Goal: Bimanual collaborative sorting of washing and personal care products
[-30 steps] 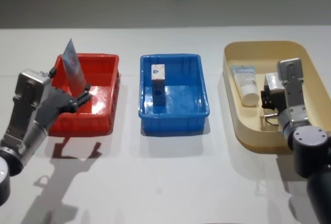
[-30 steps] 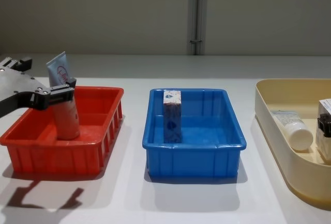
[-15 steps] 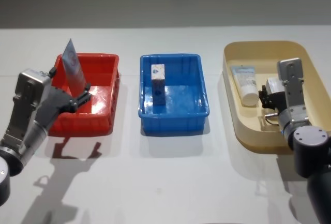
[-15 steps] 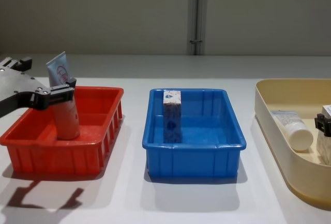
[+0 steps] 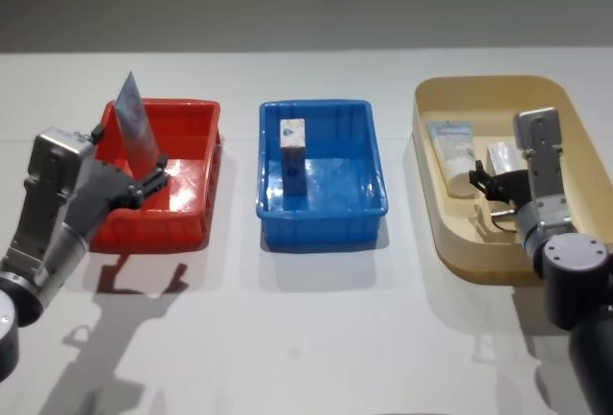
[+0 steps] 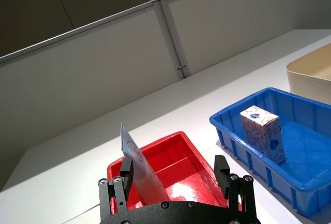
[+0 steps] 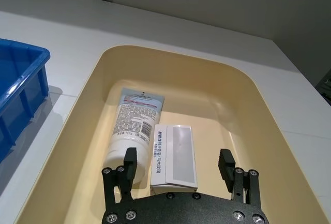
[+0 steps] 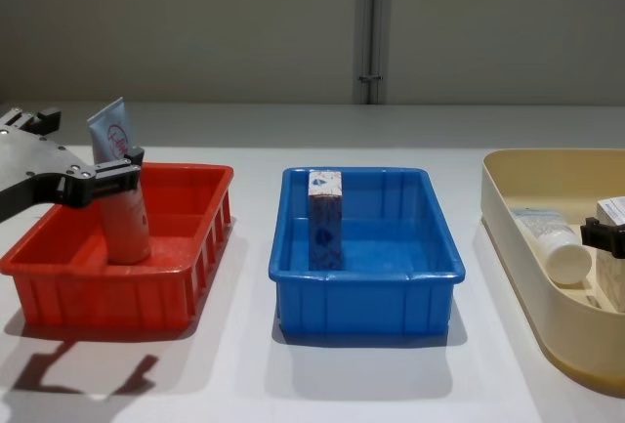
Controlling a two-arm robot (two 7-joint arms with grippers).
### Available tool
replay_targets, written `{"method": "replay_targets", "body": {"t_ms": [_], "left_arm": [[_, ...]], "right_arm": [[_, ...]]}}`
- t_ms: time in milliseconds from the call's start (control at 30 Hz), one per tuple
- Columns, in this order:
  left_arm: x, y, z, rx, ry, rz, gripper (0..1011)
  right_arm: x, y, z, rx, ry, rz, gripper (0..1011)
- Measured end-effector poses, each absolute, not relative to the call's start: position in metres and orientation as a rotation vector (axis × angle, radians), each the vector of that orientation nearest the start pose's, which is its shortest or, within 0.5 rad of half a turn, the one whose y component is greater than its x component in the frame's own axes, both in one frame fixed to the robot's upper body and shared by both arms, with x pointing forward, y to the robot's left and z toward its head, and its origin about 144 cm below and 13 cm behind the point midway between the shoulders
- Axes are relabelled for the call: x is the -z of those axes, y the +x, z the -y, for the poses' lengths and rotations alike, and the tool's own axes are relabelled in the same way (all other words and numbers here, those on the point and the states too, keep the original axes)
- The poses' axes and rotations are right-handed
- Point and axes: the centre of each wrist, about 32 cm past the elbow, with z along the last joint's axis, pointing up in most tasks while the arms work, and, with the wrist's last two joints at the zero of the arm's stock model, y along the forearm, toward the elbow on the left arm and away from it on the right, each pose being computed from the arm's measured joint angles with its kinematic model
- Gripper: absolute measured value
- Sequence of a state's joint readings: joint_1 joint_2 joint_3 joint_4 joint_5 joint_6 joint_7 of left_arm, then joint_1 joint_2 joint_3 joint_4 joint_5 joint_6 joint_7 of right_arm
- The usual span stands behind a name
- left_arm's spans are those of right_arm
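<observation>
A pale squeeze tube [image 5: 134, 123] with a red round logo stands upright in the red tub [image 5: 192, 106]. My left gripper [image 5: 144, 180] is open around it. In the left wrist view the tube [image 6: 137, 159] rests against one finger, with the other finger well apart. A blue carton [image 5: 293, 154] with a white top stands in the blue tub [image 5: 321, 214]. In the beige tub [image 5: 479, 84] lie a second tube [image 7: 132, 128] and a flat carton [image 7: 175, 154] side by side. My right gripper [image 7: 177, 164] hangs open just above that carton, one finger on each side.
The three tubs stand in a row on the white table [image 5: 316, 319]: red at the left, blue in the middle, beige at the right. A grey wall runs behind the table's far edge. Bare table lies in front of the tubs.
My right gripper has opened and let go of the carton, which now lies flat in the beige tub. The left arm and its tube have not moved.
</observation>
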State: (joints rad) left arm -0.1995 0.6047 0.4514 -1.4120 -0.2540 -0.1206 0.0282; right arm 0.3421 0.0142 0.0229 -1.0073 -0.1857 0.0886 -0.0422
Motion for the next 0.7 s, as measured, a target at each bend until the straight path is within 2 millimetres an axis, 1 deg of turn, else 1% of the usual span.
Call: {"method": "replay_targets", "body": {"t_ms": [333, 700], "left_arm": [[-1.14, 0.489, -0.31, -1.248, 0.304, 0.285, 1001], [-1.14, 0.489, -0.31, -1.248, 0.304, 0.285, 1001]], "right_arm": [[-1.094, 0.542, 0.242, 1.607, -0.388, -0.073, 1001], [-1.101, 0.521, 0.247, 1.606, -0.359, -0.001, 1001]]}}
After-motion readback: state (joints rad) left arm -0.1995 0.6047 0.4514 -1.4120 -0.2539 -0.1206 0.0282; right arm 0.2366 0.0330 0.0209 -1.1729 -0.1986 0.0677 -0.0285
